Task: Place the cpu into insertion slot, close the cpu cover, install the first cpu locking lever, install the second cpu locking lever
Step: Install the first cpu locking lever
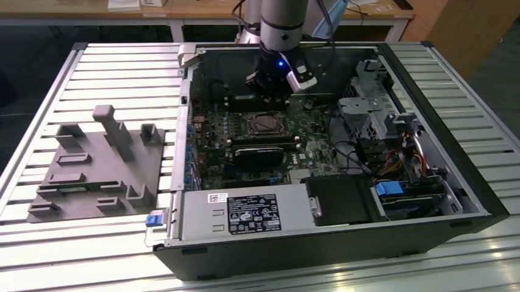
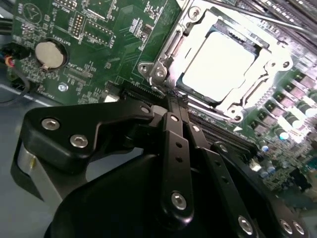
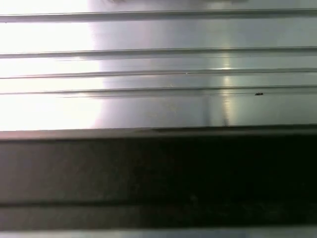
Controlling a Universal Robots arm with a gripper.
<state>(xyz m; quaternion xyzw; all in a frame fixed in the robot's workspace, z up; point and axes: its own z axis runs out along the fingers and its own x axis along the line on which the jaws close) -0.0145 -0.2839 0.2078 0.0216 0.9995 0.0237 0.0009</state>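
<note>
Your end effector [image 2: 171,106], fingers pressed together and empty, sits just beside the socket, where the cpu [image 2: 220,62] lies seated under the closed cpu cover [image 2: 163,69].

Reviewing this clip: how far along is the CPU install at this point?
Looks done: the cpu sits in the socket with the cpu cover closed over its edges, in the second wrist view. In hand: the gripper, fingers together and holding nothing, is at the socket's edge. Whether either locking lever is latched cannot be told.
</note>
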